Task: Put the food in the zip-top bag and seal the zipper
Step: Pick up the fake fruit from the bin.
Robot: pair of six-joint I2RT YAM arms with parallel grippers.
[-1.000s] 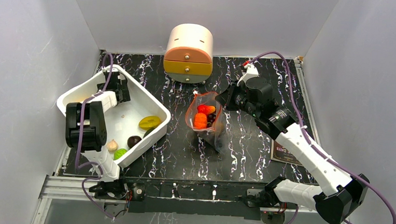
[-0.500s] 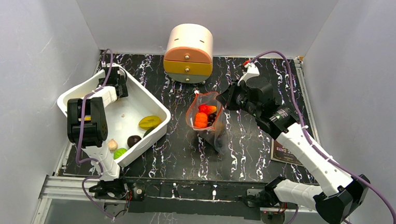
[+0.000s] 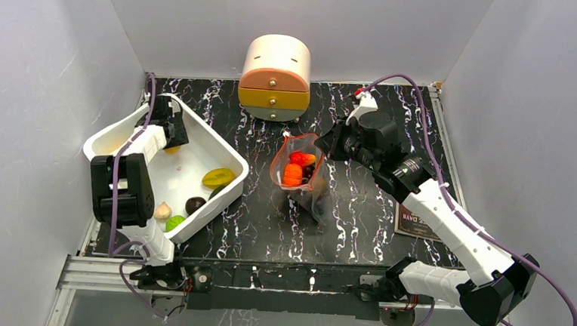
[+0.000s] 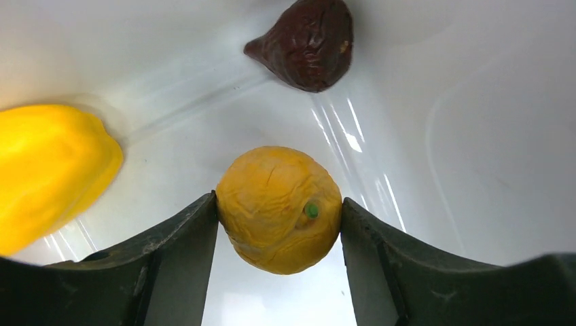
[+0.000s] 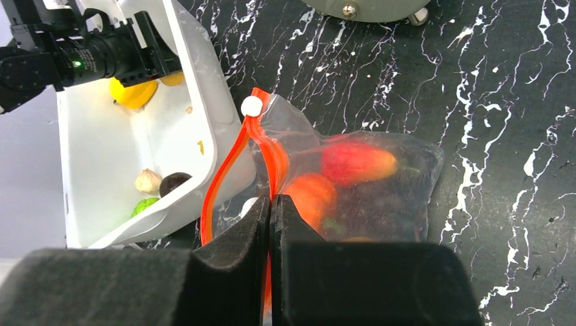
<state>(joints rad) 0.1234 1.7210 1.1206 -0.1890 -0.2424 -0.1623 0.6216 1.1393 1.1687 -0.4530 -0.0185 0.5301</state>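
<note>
neighbouring the orange fruit (image 4: 280, 209): yellow piece (image 4: 47, 170), brown piece (image 4: 306, 41), tub wall (image 4: 475, 136)

A black table top (image 3: 357, 228) veined with white marbling is seen filling the middle of the top view, enclosed by pale walls at the left, back and right. Four things are set directly on it. A white rectangular tub (image 3: 183, 173) is placed at the left of the frame, turned at an angle to the table's edges. A small rounded drawer cabinet (image 3: 275, 75), cream above with orange and yellow fronts, is stood at upper centre against the back edge. The zip-top bag (image 3: 310, 198) is rested near the centre, apart from the tub. A dark printed card (image 3: 410, 220) is laid flat at lower right, only partly seen.
</note>
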